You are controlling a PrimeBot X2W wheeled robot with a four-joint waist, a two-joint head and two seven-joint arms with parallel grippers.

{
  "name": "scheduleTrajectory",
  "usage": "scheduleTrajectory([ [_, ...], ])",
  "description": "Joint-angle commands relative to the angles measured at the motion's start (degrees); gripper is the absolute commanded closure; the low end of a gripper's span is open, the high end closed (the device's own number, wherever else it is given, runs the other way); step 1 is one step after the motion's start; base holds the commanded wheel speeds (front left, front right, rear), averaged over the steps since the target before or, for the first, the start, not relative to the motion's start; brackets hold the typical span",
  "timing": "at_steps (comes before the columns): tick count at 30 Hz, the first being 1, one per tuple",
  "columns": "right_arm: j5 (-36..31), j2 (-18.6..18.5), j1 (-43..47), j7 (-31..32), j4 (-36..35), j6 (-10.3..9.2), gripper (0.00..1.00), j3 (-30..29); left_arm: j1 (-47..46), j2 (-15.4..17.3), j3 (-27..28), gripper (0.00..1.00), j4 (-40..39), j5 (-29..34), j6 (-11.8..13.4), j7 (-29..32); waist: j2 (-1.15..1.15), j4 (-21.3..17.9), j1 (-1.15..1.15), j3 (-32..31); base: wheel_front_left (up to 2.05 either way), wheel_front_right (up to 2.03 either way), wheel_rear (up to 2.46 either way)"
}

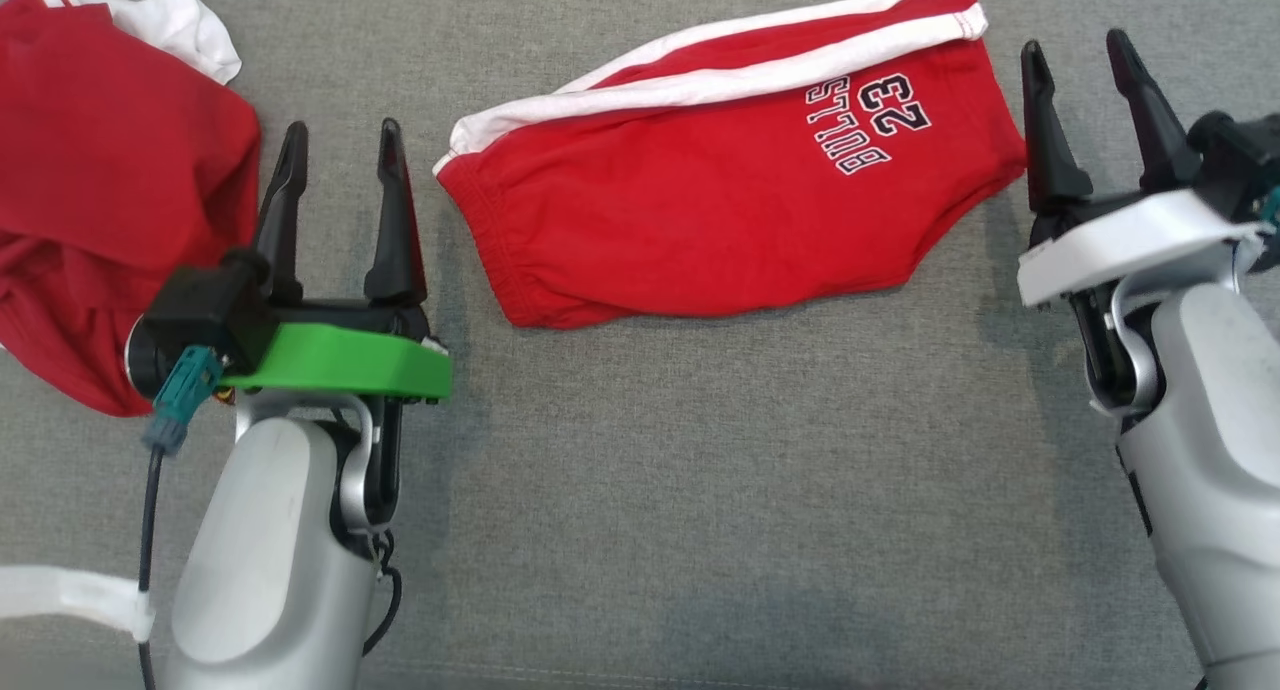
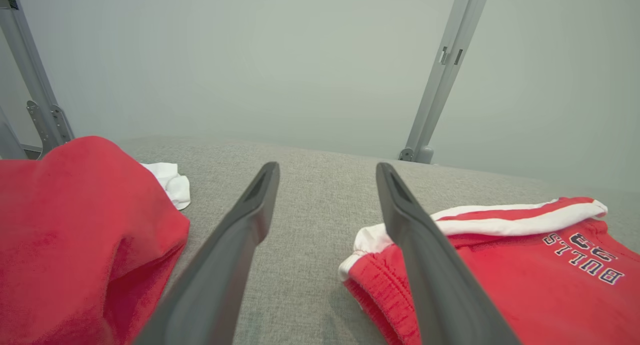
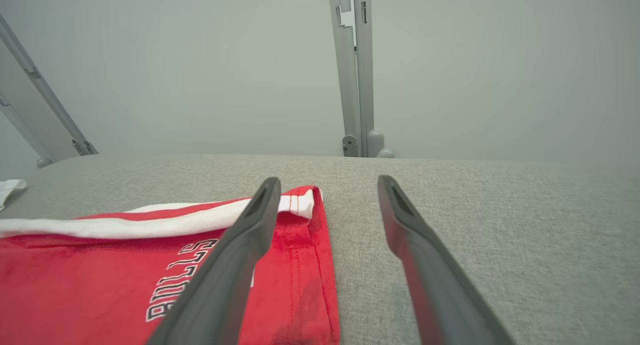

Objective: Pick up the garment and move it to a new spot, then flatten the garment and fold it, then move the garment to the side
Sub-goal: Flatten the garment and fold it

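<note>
Garments: two are lying here, the folded shorts point(image 1: 720, 200) and a crumpled red garment point(image 1: 100, 190) left of the shorts.
Grippers: two are hovering, left gripper point(image 1: 343, 125) and right gripper point(image 1: 1072, 40) flanking the shorts.

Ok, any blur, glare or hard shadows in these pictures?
Head view: soft even light, faint shadows beside the shorts, lettering sharp, no glare. Left wrist view: frame posts lean from wide-angle distortion. Right wrist view: wall hazy, shorts crisp.

We are reading "BULLS" and "23" on the red shorts point(image 1: 700, 220) — dark, white-edged print, sideways, upper right of centre in the head view. We are also making out "BULLS" lower right in the left wrist view.
</note>
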Motion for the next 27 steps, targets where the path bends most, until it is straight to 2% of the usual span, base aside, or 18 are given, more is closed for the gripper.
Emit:
scheduleTrajectory([
  [1,-1.0,0.8,2.7,-0.1,-2.3,-0.08,0.00,-1.2,2.5,0.4,1.0,0.00,-1.8,1.0,0.5,-0.3,0.00,-1.3,0.00,-2.0,0.00,0.00,0.00],
  [7,-3.9,3.9,12.8,-0.1,-10.7,-0.08,0.00,-4.8,10.1,1.1,3.3,0.00,-8.0,4.5,0.6,-0.3,0.00,-3.0,0.00,-5.1,0.00,0.00,0.00],
  [14,-5.9,6.4,21.2,-0.1,-15.8,-0.08,0.00,-6.8,16.0,1.7,3.7,0.00,-10.2,6.3,0.2,-0.4,0.00,-4.5,0.00,-7.5,0.00,0.00,0.00],
  [27,-5.2,6.9,21.6,-0.1,-15.8,-0.08,0.00,-7.9,15.9,1.8,2.8,0.00,-9.6,6.3,-0.1,-0.4,0.00,-4.5,0.00,-7.6,0.00,0.00,0.00],
])
